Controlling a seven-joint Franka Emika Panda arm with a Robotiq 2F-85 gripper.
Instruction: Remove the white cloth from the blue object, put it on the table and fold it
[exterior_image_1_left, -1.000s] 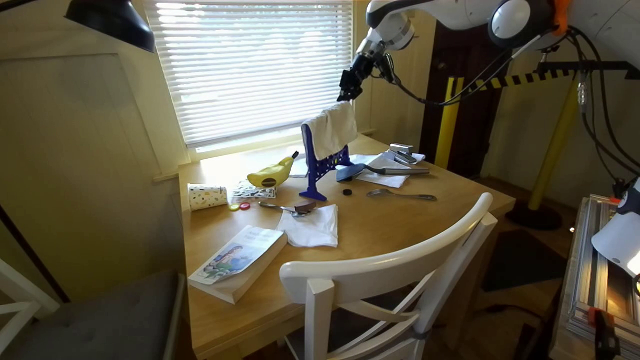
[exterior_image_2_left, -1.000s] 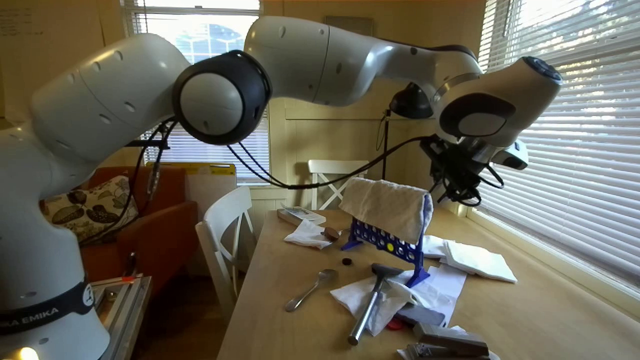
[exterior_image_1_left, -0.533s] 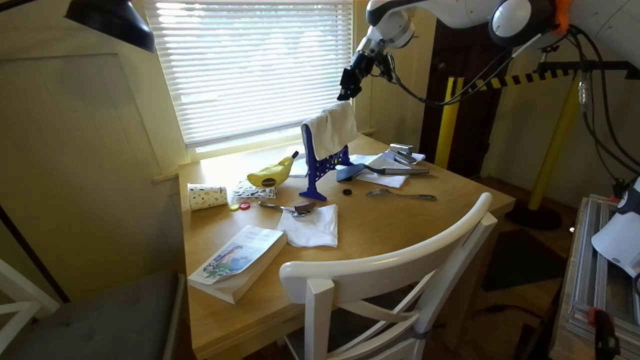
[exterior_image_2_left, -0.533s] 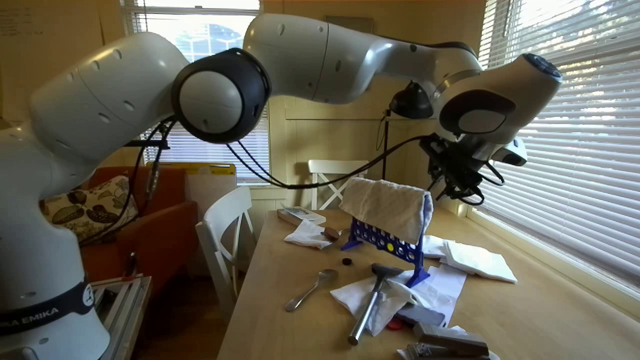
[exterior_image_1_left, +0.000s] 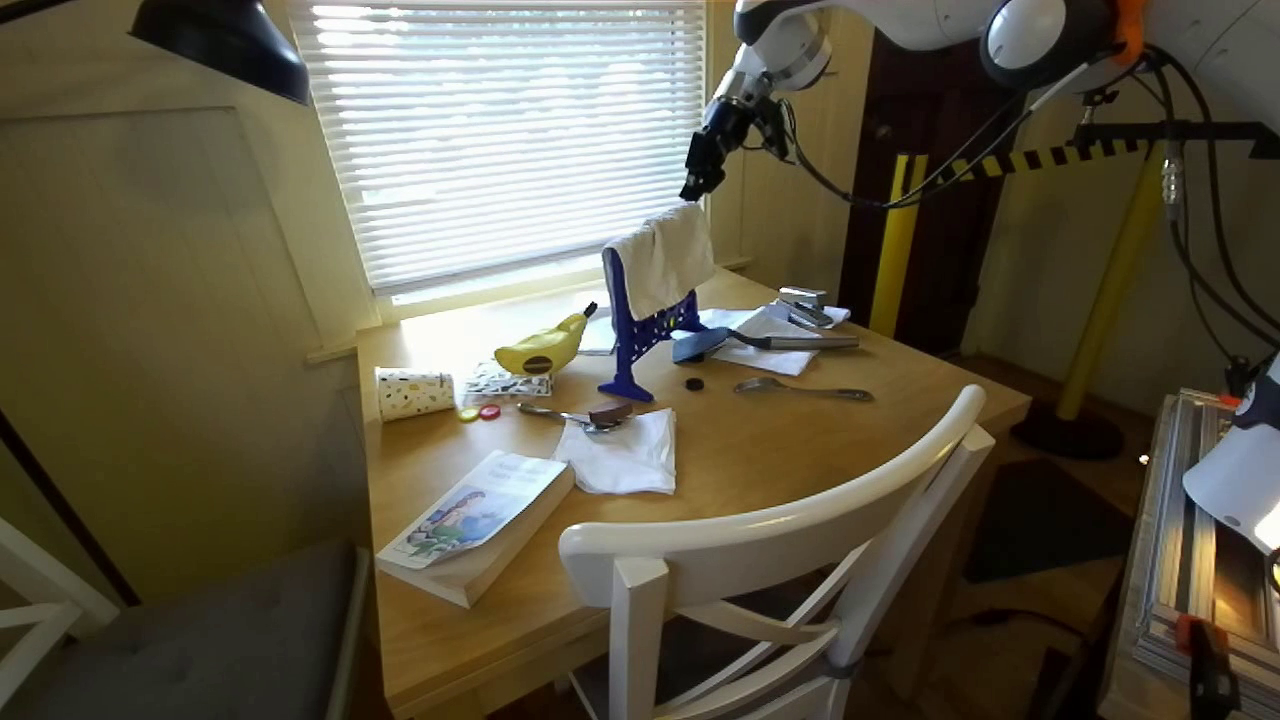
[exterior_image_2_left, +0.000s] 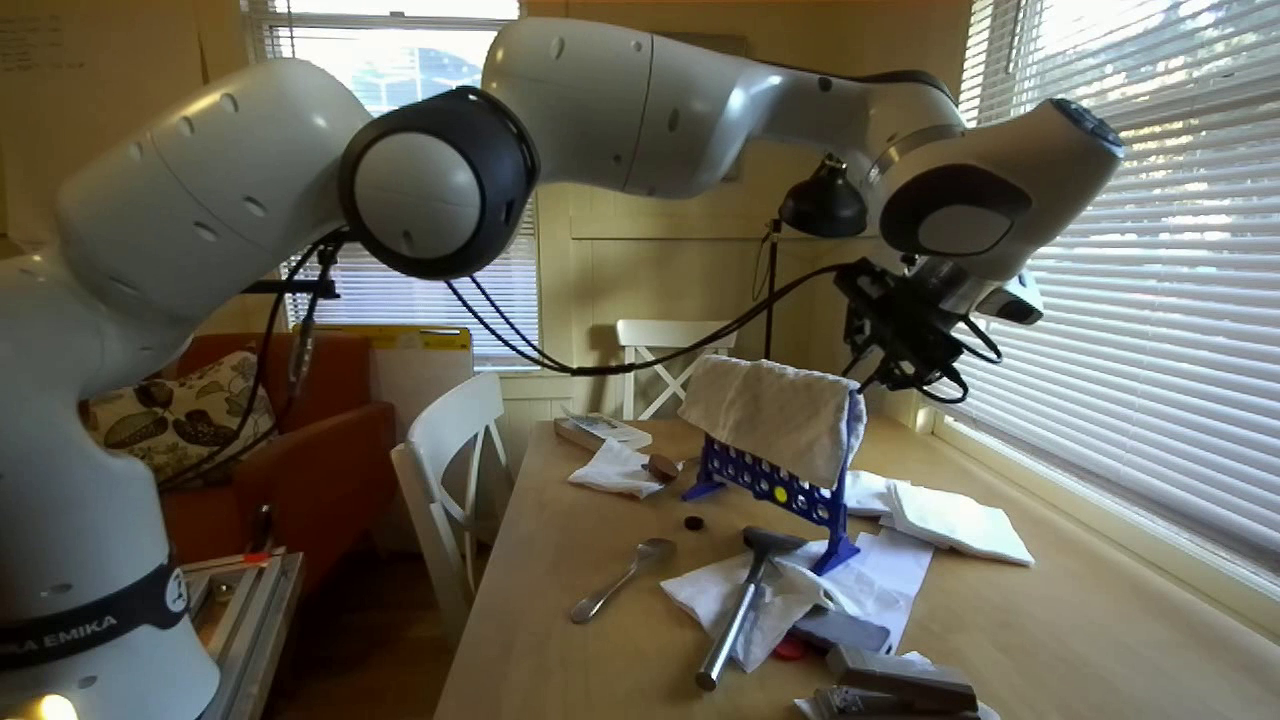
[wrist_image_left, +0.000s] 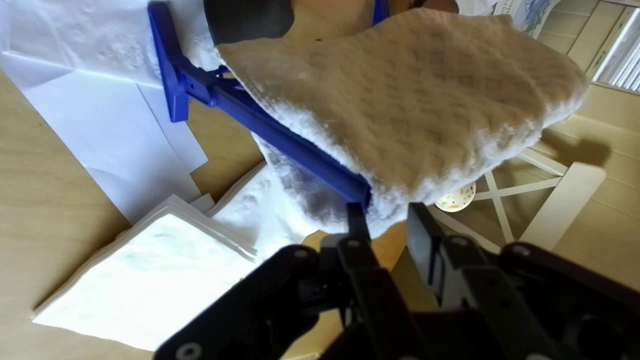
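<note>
The white cloth (exterior_image_1_left: 665, 265) hangs draped over the top of the blue object (exterior_image_1_left: 626, 345), an upright rack standing on the table (exterior_image_1_left: 780, 450). In an exterior view the cloth (exterior_image_2_left: 770, 410) covers the rack's upper half, leaving the lower holes bare. My gripper (exterior_image_2_left: 857, 380) is at the rack's window-side top end. Seen from the wrist, the gripper (wrist_image_left: 385, 204) is partly open, with a gap between its fingers. The cloth (wrist_image_left: 410, 95) and the rack's end post (wrist_image_left: 300, 150) lie just beyond the fingertips. Whether one fingertip touches the post's top corner, I cannot tell.
Around the rack's feet lie a spatula (exterior_image_2_left: 735, 620), a spoon (exterior_image_2_left: 620, 582), papers and folded napkins (exterior_image_2_left: 960, 525). A yellow banana-shaped pouch (exterior_image_1_left: 545, 350), a patterned cup (exterior_image_1_left: 415, 393) and a book (exterior_image_1_left: 480, 520) are also on the table. A white chair (exterior_image_1_left: 780, 530) stands at its edge.
The arm's links have risen a little, and my gripper has shifted slightly up and sideways by the rack's end, changing its tilt. Cloth and rack stay where they were.
</note>
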